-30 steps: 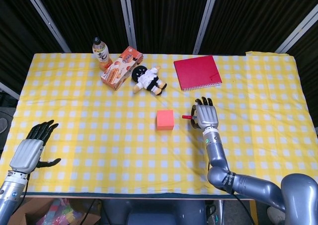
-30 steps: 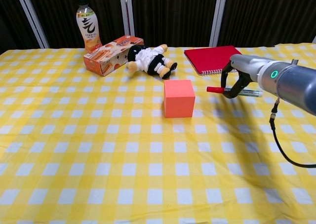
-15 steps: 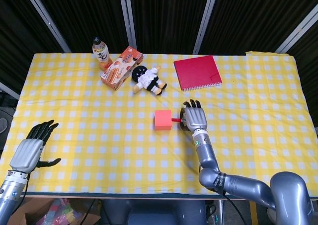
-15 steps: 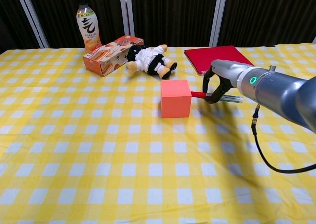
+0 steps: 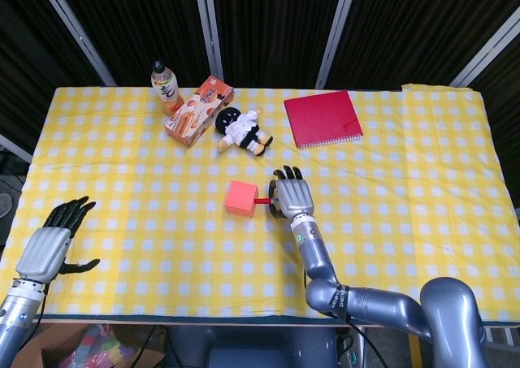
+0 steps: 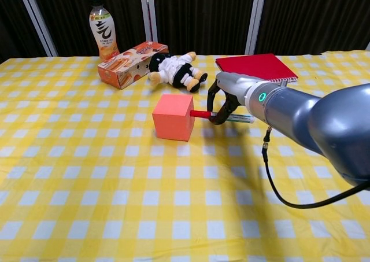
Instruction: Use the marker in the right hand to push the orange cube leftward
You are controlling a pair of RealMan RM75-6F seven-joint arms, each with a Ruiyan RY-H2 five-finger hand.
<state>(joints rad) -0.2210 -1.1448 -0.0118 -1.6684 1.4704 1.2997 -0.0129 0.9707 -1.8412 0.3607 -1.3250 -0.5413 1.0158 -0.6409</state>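
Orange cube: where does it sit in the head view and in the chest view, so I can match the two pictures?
Head view: the orange foam-like cube sits just left of centre on the yellow checked tablecloth, below the doll.
Chest view: the cube is left of centre, in front of the doll.
Shared landmark: the small doll in black and white lies just beyond the cube in both.

A table (image 5: 422,140) draped in a yellow-and-white checked cloth (image 6: 87,187) stands before dark curtains (image 6: 196,13) hung between pale metal posts (image 5: 335,31). Even overhead light falls on the cloth, with dark floor (image 5: 12,181) showing at left.
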